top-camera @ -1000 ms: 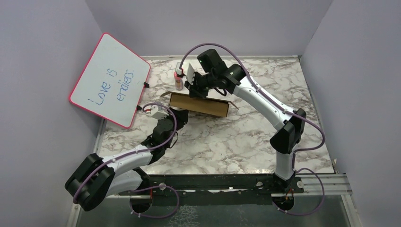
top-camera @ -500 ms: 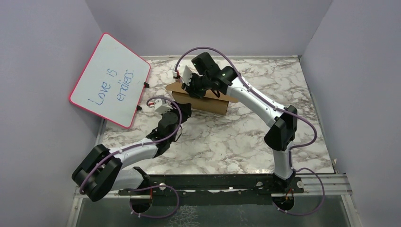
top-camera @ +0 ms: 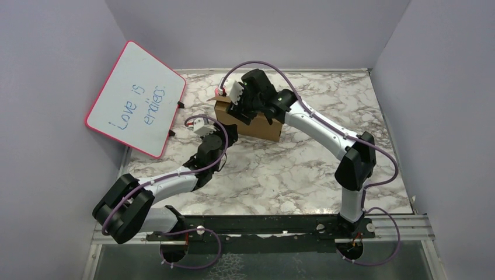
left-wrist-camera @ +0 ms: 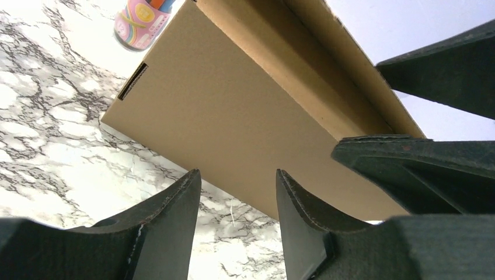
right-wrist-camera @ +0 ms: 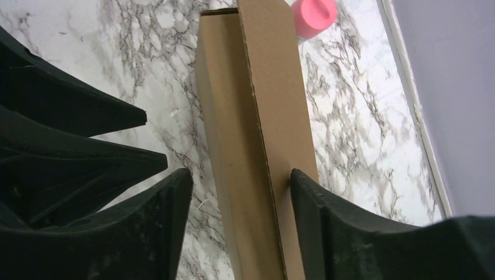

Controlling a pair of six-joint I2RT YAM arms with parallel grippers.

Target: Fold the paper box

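Nearest the arm bases, the left gripper (top-camera: 226, 133) reached out over the white, grey-veined marble table (top-camera: 303, 169). Its dark fingers (left-wrist-camera: 175, 216) stood apart with nothing between them, aimed at the near wall of the plain brown corrugated cardboard paper box (left-wrist-camera: 233, 116), just ahead of its tips.

The box (top-camera: 257, 128) stood on the table between the two grippers with a flap still jutting out. The right gripper (top-camera: 238, 112) came down on it from above. Its jaws were spread with the box's narrow top panel (right-wrist-camera: 257, 116) running between them: one finger (right-wrist-camera: 327, 221) touched the cardboard edge and the other stood clear of it.

A second earlier the box lay lower, with flaps jutting out at both ends and the right jaws pinched together on it. Since then the right jaws had parted, and the left gripper had moved closer to the box.

Just beyond the right gripper stood a small pink-capped bottle (right-wrist-camera: 314, 14) with a pastel printed wrap (left-wrist-camera: 143, 20); no words on it could be read. Well to the left of the left gripper, a pink-framed white whiteboard (top-camera: 137, 99) leaned against the wall. It bore blue handwriting, "Love is", and a second word that was too unclear to read.
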